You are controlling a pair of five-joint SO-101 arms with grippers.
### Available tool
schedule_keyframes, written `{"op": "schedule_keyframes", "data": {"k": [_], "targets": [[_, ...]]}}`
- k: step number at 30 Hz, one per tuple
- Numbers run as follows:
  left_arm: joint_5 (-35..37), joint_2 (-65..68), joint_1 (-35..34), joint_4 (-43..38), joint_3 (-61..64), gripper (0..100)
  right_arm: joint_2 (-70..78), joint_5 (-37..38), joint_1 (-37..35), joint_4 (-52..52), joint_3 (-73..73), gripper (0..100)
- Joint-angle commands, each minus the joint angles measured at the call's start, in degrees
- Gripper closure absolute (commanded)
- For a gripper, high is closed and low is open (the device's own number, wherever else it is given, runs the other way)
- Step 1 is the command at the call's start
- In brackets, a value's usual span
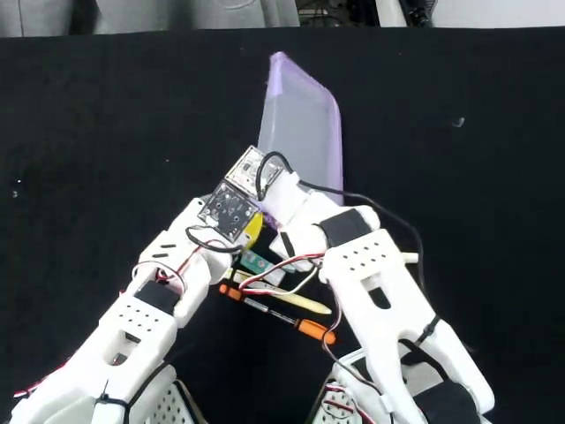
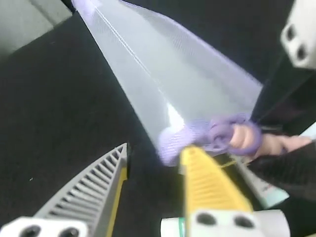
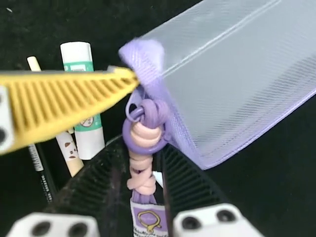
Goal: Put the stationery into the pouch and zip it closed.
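From above, we saw the purple mesh pouch (image 1: 300, 124) lying on the black table (image 1: 88, 132), with both arms meeting at its near end. The glue stick (image 1: 257, 261), pencil (image 1: 305, 303) and orange-ended pen (image 1: 313, 329) lay outside it, beneath the arms. At the left wrist, the left gripper (image 2: 155, 150) stood spread — its yellow finger (image 2: 207, 187) touching the pouch's corner. At the right wrist, the right gripper (image 3: 143, 148) was clamped on the pink zip pull (image 3: 142, 165).
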Motion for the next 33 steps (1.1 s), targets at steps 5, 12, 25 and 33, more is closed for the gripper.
{"op": "schedule_keyframes", "data": {"k": [5,12,25,33], "targets": [[-7.8,-0.3,5.7,-2.0,0.4,97,0.5,0.2,0.3,0.7,0.0,98.7],[-8.1,-0.5,4.3,-2.2,1.6,97,0.1,0.3,0.6,1.7,0.0,98.7],[-8.0,-0.6,-5.5,-2.2,1.6,97,0.0,0.3,2.0,7.7,-0.3,98.7],[-8.0,-0.6,-9.3,-2.2,1.3,97,0.0,4.5,12.5,8.8,-0.6,98.7]]}}
